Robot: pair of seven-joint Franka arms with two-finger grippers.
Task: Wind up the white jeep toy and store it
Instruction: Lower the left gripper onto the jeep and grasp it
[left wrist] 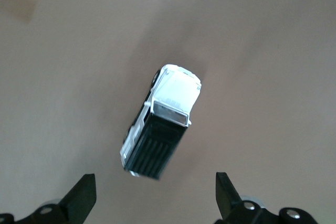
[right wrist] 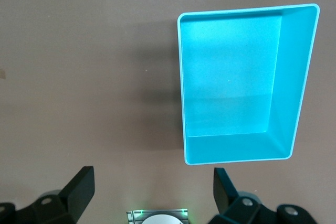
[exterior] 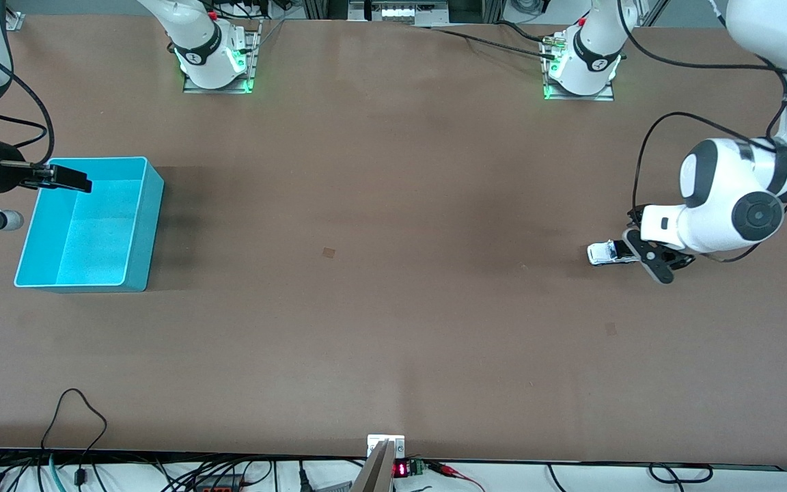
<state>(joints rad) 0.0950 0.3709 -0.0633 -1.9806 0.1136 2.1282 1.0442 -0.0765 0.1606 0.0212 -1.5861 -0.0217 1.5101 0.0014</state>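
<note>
The left gripper (exterior: 641, 255) hangs low over the table (exterior: 393, 273) at the left arm's end, right above the black rear of the jeep (exterior: 602, 253). In the left wrist view its two fingers (left wrist: 81, 198) stand spread wide, one to each side of the jeep (left wrist: 160, 124), and neither touches it; the gripper (left wrist: 155, 198) holds nothing. The jeep sits on its wheels on the bare table, its black roof and rear section lying nearest the gap between the fingers and its white hood pointing away from the gripper, toward the middle of the table. Its body runs steeply across the line between the two fingers.

The right gripper (exterior: 69, 179) hovers at the right arm's end of the table, over the edge of the bin (exterior: 141, 225). In the right wrist view its fingers (right wrist: 79, 190) are likewise fully apart with nothing between them, and the gripper (right wrist: 152, 192) waits there. The bin (right wrist: 299, 77) lies ahead of those fingers, turquoise, open at the top, with its inside bare. The right arm's base (right wrist: 156, 217), lit green, shows just between the fingers.

The jeep and the bin are well apart, at the two ends of the table.
</note>
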